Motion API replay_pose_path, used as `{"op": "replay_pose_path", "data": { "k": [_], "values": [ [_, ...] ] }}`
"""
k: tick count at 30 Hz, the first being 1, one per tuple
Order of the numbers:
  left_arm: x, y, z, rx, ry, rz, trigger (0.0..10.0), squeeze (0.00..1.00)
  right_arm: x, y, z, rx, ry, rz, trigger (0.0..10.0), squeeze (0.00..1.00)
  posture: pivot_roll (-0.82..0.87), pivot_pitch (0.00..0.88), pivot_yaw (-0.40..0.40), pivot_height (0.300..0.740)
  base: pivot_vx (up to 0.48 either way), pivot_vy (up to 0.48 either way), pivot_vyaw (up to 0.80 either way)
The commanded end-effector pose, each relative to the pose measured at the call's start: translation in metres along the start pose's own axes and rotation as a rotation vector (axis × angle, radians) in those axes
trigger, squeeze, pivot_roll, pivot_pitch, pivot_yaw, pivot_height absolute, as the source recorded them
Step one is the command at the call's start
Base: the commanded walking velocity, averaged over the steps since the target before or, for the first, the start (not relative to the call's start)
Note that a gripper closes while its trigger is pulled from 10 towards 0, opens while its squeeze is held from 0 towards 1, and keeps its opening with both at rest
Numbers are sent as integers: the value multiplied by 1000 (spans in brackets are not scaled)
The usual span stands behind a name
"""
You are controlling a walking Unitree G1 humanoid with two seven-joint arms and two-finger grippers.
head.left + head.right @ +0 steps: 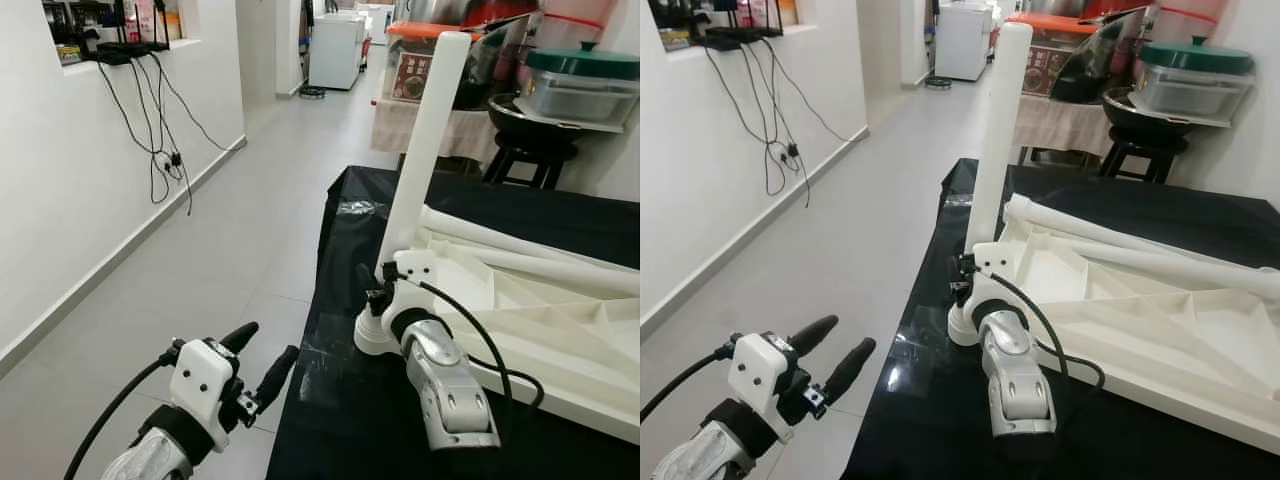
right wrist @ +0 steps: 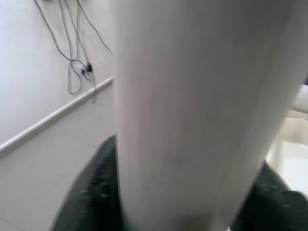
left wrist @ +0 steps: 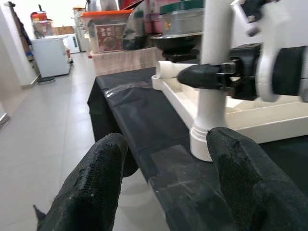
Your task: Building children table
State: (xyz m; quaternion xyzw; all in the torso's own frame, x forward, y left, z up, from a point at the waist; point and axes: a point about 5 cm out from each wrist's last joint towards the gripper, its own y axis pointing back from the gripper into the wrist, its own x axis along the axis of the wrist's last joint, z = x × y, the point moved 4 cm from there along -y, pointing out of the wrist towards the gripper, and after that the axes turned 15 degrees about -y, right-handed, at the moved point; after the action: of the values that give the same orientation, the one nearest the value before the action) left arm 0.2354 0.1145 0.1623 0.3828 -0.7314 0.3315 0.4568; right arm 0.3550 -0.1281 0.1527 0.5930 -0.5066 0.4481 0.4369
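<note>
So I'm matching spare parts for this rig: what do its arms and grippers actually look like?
Both arms are silver metal with rounded segments. Each ends in a white boxy wrist block and two long black fingers; the left gripper has rounded, finely textured fingers. A thin black cable runs from each wrist block back along the arm, looping loosely behind the right gripper. No markings can be made out.

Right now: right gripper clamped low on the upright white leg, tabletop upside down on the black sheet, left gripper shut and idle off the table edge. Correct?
One error: the left gripper is open, not shut; the left wrist view shows its fingers spread apart. The rest holds: the right gripper is clamped low on the upright white leg, and the tabletop lies upside down on the black sheet.
</note>
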Motion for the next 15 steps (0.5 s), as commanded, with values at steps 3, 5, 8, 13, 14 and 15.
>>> {"op": "replay_pose_path", "data": {
  "k": [3, 5, 8, 13, 14, 15],
  "values": [
    [4, -3, -7, -5, -7, 4, 10000, 0, 0, 8, 17, 3, 28, -63, 10000, 1000, 54, 0, -66, 740, 0, 0, 0],
    [4, -5, -8, -7, -5, 3, 10000, 0, 1, 8, 13, 60, 36, -85, 10000, 1000, 53, 0, -66, 740, 0, 0, 0],
    [5, -7, -10, -10, -3, 3, 10000, 0, 11, 3, -14, 355, 90, -89, 10000, 82, 50, 0, -63, 740, 0, 0, 0],
    [5, -12, -11, -17, -9, 8, 10000, 0, 11, 8, -52, 901, 155, -201, 10000, 0, 58, 0, -62, 740, 0, 0, 0],
    [5, -12, -11, -17, -9, 8, 10000, 0, 11, 8, -52, 901, 155, -201, 10000, 0, 58, 0, -62, 740, 0, 0, 0],
    [5, -12, -11, -16, -7, 8, 10000, 0, 11, 2, -54, 946, 120, -239, 10000, 0, 82, 0, -73, 740, 0, 0, 0]
  ]
}}
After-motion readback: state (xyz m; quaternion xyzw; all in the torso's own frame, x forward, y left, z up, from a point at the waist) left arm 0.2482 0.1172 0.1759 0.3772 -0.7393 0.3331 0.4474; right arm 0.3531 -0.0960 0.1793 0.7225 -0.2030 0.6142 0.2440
